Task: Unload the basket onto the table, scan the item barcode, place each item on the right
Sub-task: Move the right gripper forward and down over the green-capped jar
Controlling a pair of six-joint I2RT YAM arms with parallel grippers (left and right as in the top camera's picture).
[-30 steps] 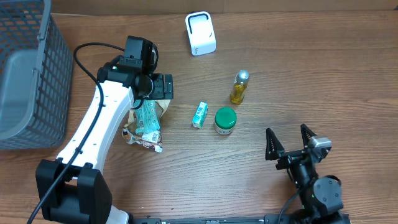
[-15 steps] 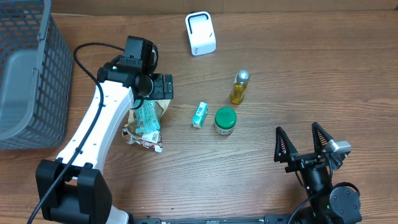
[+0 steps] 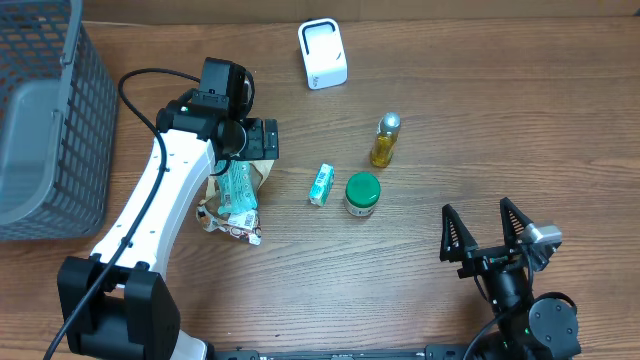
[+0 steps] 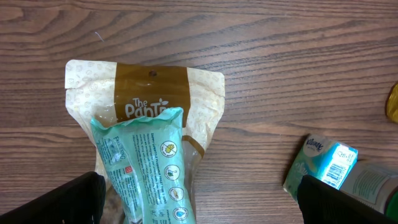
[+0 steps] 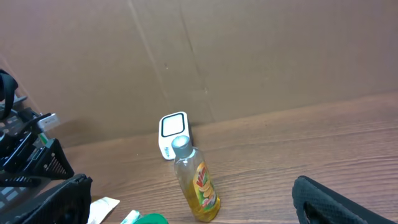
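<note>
Since your right hand (image 3: 476,208) has risen a little, spread like your left hand (image 4: 199,186), nothing is held yet.

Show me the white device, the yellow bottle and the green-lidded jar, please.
white device (image 3: 322,54), overhead view, on its front face.
yellow bottle (image 5: 199,186), right wrist view, on its label.
green-lidded jar (image 3: 362,189), overhead view, on the lid.

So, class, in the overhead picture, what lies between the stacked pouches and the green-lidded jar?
A small teal packet lies between the stacked pouches and the green-lidded jar, with bare table on either side of it. The overhead view shows this.
</note>
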